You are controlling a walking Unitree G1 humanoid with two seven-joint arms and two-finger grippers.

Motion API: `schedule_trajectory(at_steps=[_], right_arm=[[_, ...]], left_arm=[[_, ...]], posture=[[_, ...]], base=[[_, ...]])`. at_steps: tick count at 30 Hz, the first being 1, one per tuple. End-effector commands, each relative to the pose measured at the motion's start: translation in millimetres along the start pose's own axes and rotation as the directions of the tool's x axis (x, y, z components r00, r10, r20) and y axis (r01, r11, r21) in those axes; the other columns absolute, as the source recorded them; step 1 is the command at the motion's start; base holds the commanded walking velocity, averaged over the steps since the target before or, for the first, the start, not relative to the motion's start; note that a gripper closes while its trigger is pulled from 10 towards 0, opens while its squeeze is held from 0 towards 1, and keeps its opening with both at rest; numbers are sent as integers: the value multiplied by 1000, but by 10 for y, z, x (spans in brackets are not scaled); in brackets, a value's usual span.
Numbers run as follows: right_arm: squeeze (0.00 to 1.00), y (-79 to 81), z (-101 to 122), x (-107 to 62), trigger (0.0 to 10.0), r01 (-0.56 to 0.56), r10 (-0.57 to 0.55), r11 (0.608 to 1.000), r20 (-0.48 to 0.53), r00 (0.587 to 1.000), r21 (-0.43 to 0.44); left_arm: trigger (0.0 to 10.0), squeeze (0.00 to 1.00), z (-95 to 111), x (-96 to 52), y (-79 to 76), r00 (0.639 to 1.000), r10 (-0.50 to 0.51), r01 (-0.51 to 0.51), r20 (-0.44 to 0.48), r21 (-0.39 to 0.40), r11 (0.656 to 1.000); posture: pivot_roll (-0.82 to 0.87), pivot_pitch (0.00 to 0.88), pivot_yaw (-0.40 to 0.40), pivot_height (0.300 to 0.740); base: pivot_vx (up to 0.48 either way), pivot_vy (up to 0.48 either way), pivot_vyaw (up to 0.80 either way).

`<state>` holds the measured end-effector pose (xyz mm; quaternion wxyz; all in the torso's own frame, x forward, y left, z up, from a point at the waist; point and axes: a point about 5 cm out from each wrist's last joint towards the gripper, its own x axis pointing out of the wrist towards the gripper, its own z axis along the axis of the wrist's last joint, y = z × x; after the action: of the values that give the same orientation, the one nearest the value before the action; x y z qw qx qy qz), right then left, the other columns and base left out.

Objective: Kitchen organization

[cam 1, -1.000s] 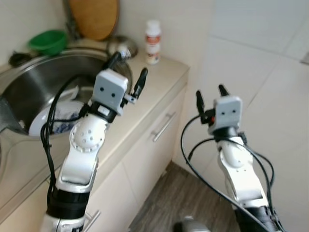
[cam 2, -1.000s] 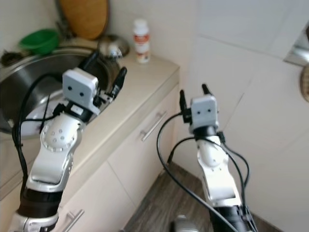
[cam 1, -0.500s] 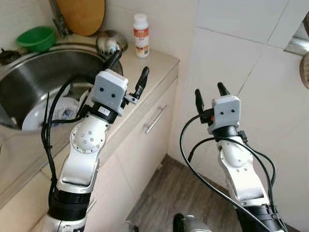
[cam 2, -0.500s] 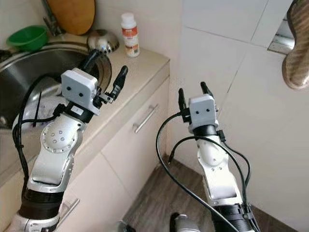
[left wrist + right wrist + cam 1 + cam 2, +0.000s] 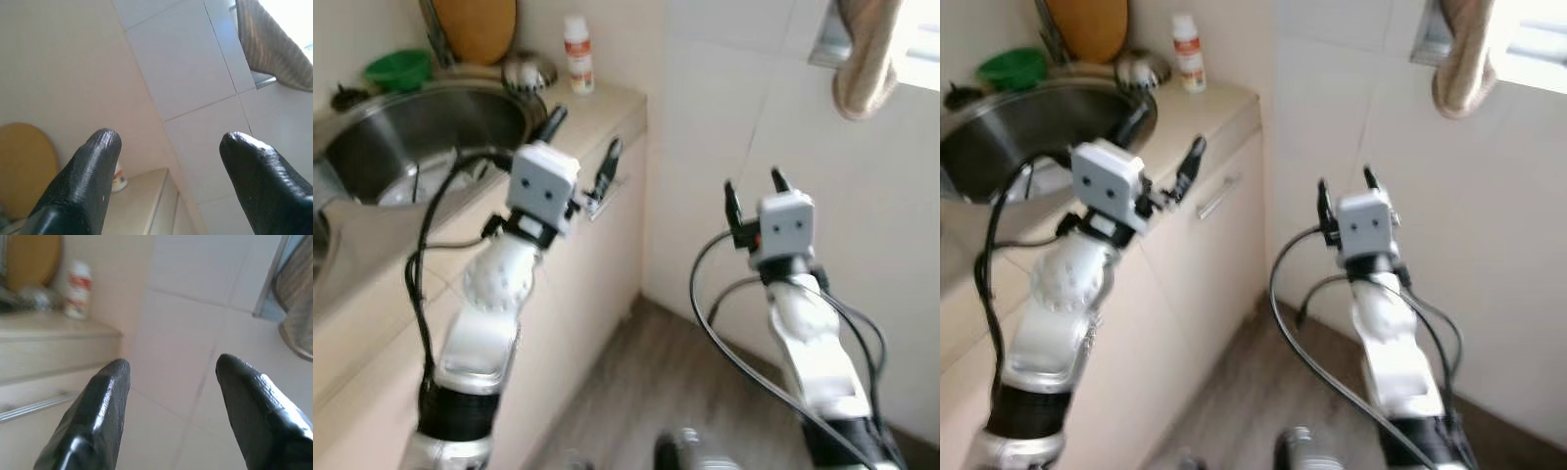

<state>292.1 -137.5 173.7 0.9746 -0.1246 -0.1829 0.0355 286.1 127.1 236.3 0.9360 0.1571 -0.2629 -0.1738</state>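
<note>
Kitchen tabletop [image 5: 597, 103], beige and running along the robot's left side, is carrying everything here, with pale cabinet fronts [image 5: 578, 284] dropping below it to a wood-look floor [image 5: 646, 382]. White wall tiles [image 5: 724, 117] are filling the space ahead and to the right. Set into the tabletop, a round steel sink [image 5: 421, 127] is holding something white that is too blurred to make out. A brown striped cloth [image 5: 862, 54] is hanging at the upper right beside a bright window edge. Behind the sink, a tan wooden board [image 5: 475, 27] is leaning upright against the wall, and a green bowl [image 5: 396, 69] is sitting just beside the sink rim. A small shiny metal bowl [image 5: 529, 70] is resting near the back corner, next to a white bottle with a red label [image 5: 576, 54] standing upright.

Left claw [image 5: 582, 147] is hovering above the tabletop's front edge, its two black fingers [image 5: 88, 181] spread apart and gripping nothing. Right claw [image 5: 752, 191] is raised in front of the tiled wall, well apart from the tabletop, its fingers [image 5: 98, 416] also spread apart with nothing between them.
</note>
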Motion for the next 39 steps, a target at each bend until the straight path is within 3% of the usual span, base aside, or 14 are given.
schedule_trajectory(at_steps=[1,21,24,26,28,30,34,39], right_arm=[[0,-1,11,9,10000,-4,4,1000,1,1000,4],[0,-73,-59,18,10000,32,-32,999,-54,998,0],[0,-80,-62,11,10000,27,-27,1000,-53,998,-8],[0,-100,-66,-6,10000,21,-22,1000,-56,998,-20],[0,-105,-68,-11,10000,19,-21,1000,-57,998,-23],[0,-124,-86,-33,10000,13,-15,999,-68,998,-33],[0,-125,-109,-48,10000,2,-6,999,-83,997,-42],[0,-53,-124,-43,10000,-29,25,998,-91,996,-47]], left_arm=[[10000,0,15,3,-20,1000,-11,11,7,-2,1000],[10000,0,-156,-51,-10,997,10,-9,-75,13,1000],[10000,0,-251,-97,-56,993,-8,10,-118,10,1000],[10000,0,-478,-226,-168,972,-44,55,-230,38,998],[10000,0,-528,-260,-195,966,-51,65,-255,47,997],[10000,0,-646,-390,-301,941,-81,93,-328,21,995],[10000,0,-676,-440,-354,932,-94,107,-349,19,994],[10000,0,-714,-382,-329,936,-61,90,-346,68,994]], posture=[[-99,37,34,740],[-104,44,32,740],[-106,44,34,740],[-108,46,35,740],[-108,46,35,740],[-114,48,38,740],[-113,50,38,740],[-112,47,36,740]], base=[[-300,0,-600],[-41,0,-790],[0,0,-800],[0,0,-800],[0,0,-800],[0,0,-800],[0,0,-800],[0,0,-800]])
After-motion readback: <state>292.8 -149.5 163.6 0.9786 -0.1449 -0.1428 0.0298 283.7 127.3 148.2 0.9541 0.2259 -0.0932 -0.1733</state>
